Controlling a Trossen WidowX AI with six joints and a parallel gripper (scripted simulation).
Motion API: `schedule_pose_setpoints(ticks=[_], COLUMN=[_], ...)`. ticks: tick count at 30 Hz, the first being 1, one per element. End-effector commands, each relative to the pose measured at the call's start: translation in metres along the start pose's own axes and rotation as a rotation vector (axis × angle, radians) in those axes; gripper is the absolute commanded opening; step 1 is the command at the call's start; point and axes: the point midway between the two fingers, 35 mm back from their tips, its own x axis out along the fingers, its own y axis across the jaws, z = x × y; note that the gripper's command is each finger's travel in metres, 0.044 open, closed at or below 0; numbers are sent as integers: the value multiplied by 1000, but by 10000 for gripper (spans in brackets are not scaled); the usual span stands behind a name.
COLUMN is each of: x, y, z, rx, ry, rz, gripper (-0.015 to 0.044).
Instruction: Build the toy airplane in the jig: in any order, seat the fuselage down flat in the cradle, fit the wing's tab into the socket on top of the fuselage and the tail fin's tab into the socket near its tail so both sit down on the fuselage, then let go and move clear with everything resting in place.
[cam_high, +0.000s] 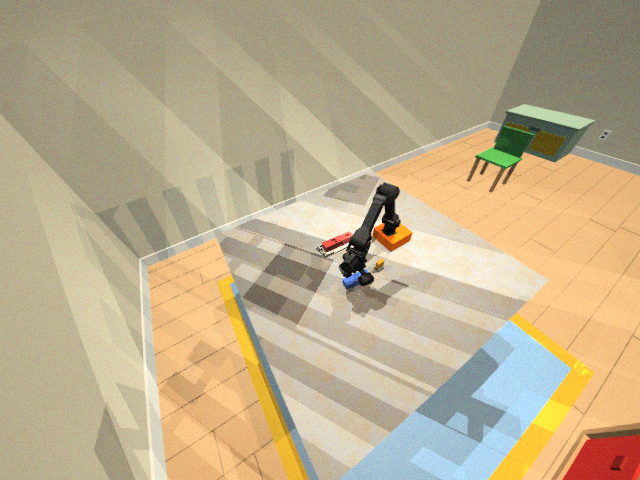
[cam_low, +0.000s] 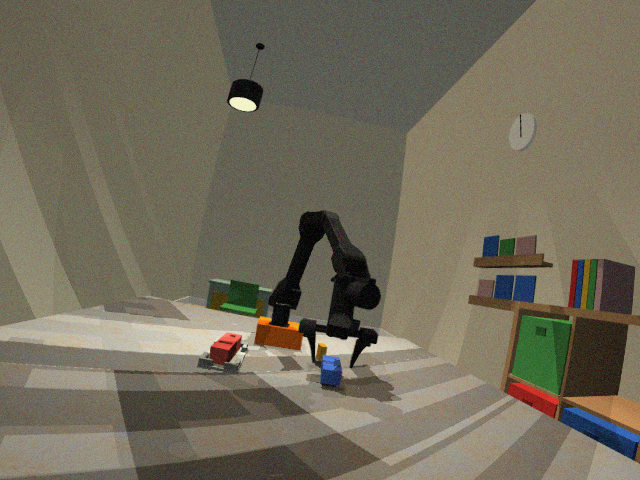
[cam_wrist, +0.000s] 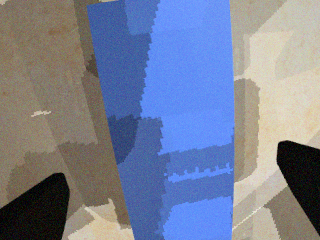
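The red fuselage (cam_high: 338, 241) (cam_low: 225, 349) lies lengthwise in the pale grey jig (cam_high: 322, 252) (cam_low: 230, 367), with dark socket openings on its top. The blue wing (cam_high: 351, 281) (cam_low: 330, 374) (cam_wrist: 192, 85) lies apart from them on the floor mat. My gripper (cam_high: 356, 277) (cam_low: 333, 364) (cam_wrist: 174, 168) is open and low over the wing, with one finger on each side and a gap to both in the wrist view. The small yellow tail fin (cam_high: 379, 264) (cam_low: 321, 351) stands close to the wing, on the side toward the arm's base. The wing's tab is not visible.
The orange base block (cam_high: 392, 237) (cam_low: 279, 334) carries the arm, behind the tail fin in the exterior view. The jig is to the left of the gripper there. A green chair (cam_high: 500, 156) and a desk stand far off.
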Motion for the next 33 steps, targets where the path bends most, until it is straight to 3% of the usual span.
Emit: schedule_pose_setpoints(ticks=[1, 11, 21, 27, 33], x=[9, 22, 22, 22, 14], y=[-1, -1, -1, -1, -1], z=[-1, -2, -2, -2, 5], rx=[4, 4, 4, 4, 6], ry=[3, 3, 3, 3, -28], rz=[-4, -4, -4, -4, 2], gripper=[440, 440, 177, 138, 0])
